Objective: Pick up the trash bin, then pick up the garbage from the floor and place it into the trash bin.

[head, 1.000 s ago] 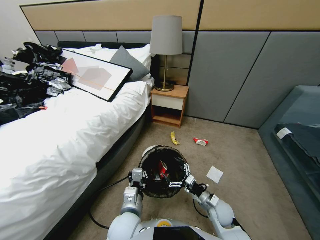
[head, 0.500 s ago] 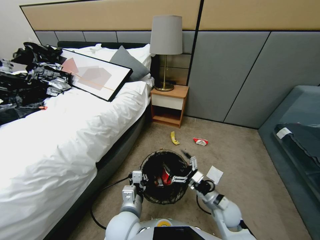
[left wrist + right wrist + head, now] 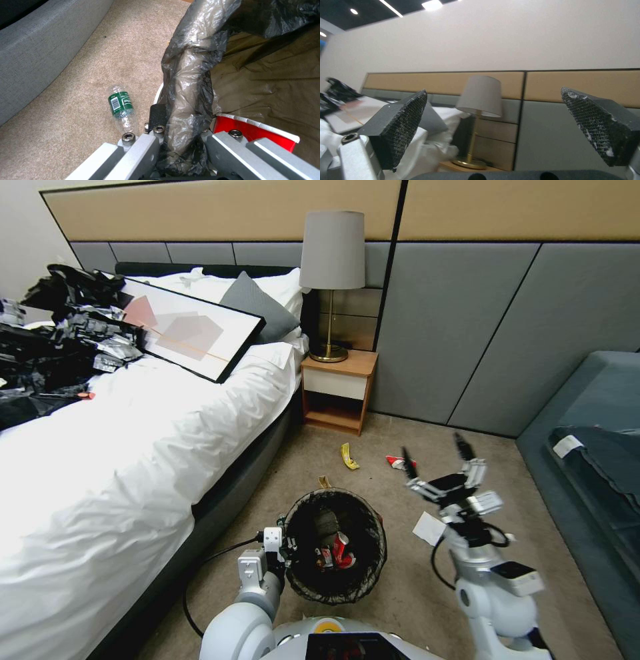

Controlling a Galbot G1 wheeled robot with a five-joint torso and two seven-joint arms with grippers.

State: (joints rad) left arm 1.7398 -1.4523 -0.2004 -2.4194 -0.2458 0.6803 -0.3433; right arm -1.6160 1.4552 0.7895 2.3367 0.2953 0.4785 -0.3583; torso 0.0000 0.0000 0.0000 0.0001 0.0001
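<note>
Bin (image 3: 335,545): held off the carpet beside the bed, my left tool (image 3: 277,553) clamped on its bagged rim; red-and-white wrappers already lie inside.
Right tool (image 3: 437,472): empty, jaws spread wide, raised above the floor right of the bin.
Left to collect, by my reckoning: yellow peel (image 3: 348,456), red wrapper (image 3: 399,463), white tissue (image 3: 429,528), green bottle (image 3: 122,108) on the floor beside the bin.
Progress: roughly midway.
</note>
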